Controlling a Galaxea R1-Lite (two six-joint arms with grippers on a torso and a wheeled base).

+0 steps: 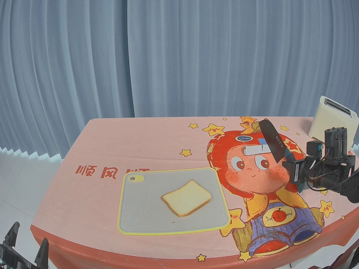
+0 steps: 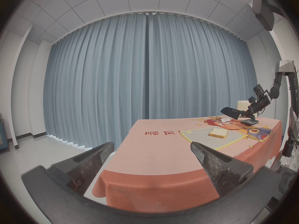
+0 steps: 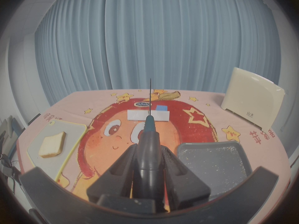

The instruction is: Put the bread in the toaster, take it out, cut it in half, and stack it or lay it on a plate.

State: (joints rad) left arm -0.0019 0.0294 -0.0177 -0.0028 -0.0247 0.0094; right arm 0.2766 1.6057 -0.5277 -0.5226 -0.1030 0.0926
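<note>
Right gripper (image 3: 149,153) is clenched on the knife (image 1: 273,139) handle and held above the table's (image 1: 149,142) right side, with the blade edge-down and pointing forward and away from the wrist. The bread (image 1: 187,198) is one uncut slice lying flat on the grey, yellow-rimmed board (image 1: 149,206), well to this gripper's left and lower. The toaster (image 1: 334,118) stands beyond the gripper to its right, at the far table corner. A grey tray (image 3: 215,162) lies just below and right of the fingers. Left gripper (image 2: 152,150) is spread wide and holds nothing, off the table's near left corner, with board and bread ahead to its right. The table has a pink cartoon-print cloth. A blue-grey curtain (image 1: 187,49) hangs behind it, over a pale floor (image 1: 15,191).
</note>
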